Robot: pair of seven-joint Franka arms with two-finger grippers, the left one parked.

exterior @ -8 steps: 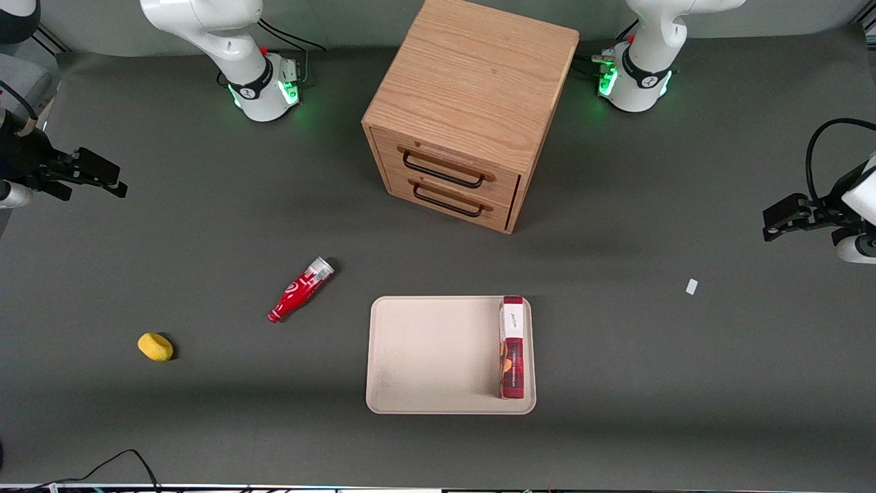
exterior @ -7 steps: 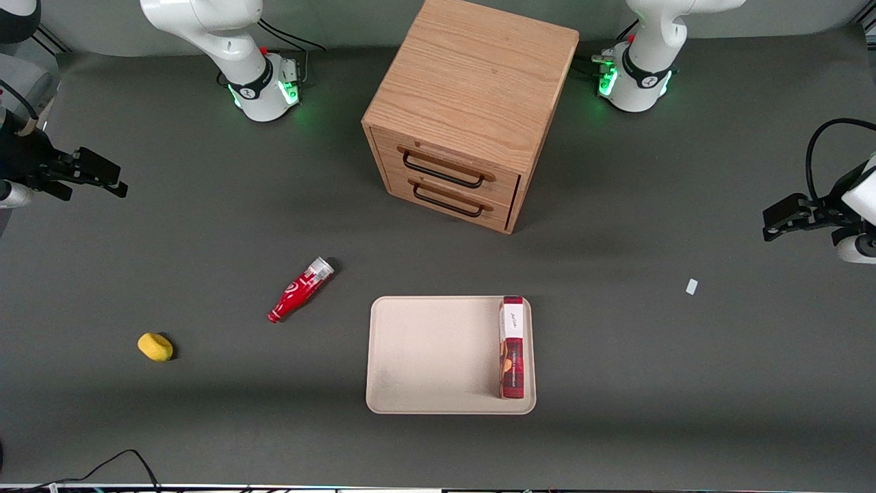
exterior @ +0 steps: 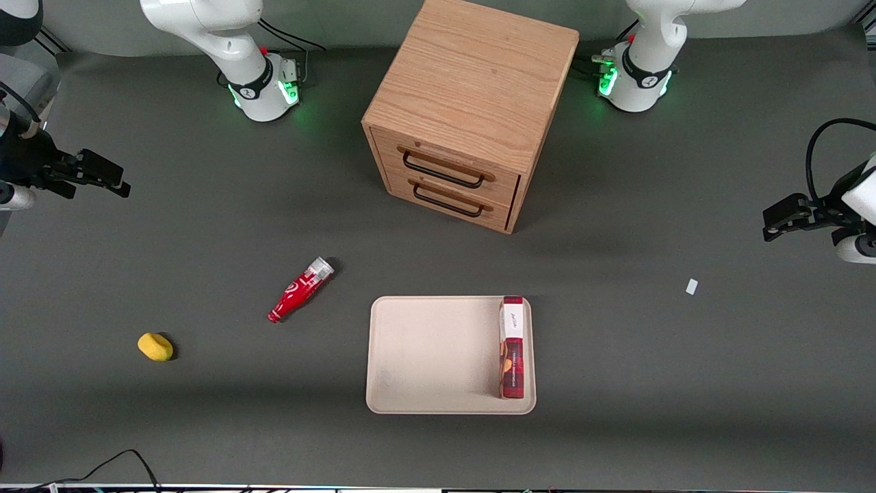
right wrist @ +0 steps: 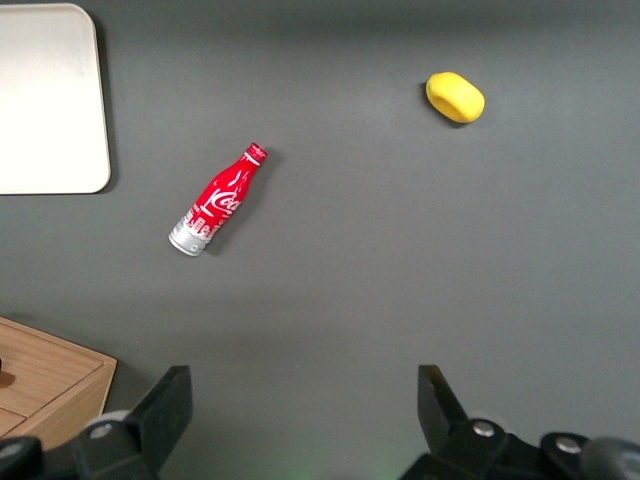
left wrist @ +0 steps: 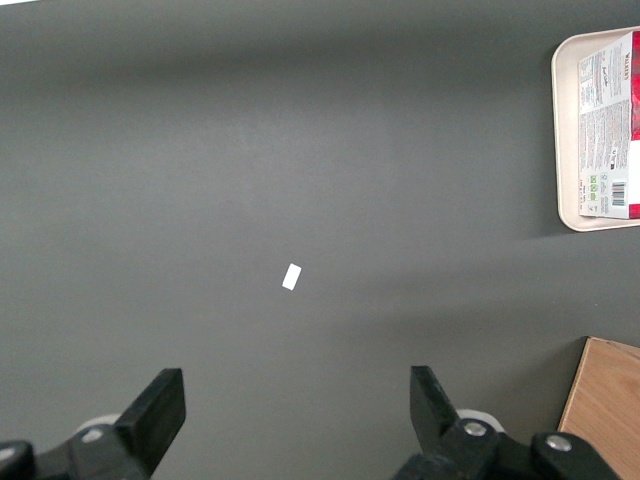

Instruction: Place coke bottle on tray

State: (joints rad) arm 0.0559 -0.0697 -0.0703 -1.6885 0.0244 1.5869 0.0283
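Front view: coke bottle (exterior: 300,290) lying on its side on table, near tray (exterior: 431,356) but off it; red box (exterior: 512,346) sitting on tray; gripper (exterior: 102,178) hanging at working arm's end, well apart from bottle. Right wrist view: fingers (right wrist: 165,412) spread wide, holding nothing, well to the side of bottle (right wrist: 216,201) w/ yellow obj (right wrist: 455,97) nearby.

I am looking down on a robot lab bench, not a home or a shop; the table (exterior: 205,226) is covered edge to edge in one plain dark grey mat; two white arm bases (exterior: 263,85) are bolted onto it, each glowing green at the collar; black cables (exterior: 102,469) trail off the edge nearest the front camera; the wooden drawer unit (exterior: 472,116), the tray (exterior: 424,356), the coke bottle (exterior: 300,290) and a yellow lump (exterior: 155,346) sit spaced out like test props; my gripper (exterior: 113,186) hangs high at the working arm's end, fingers spread wide apart.
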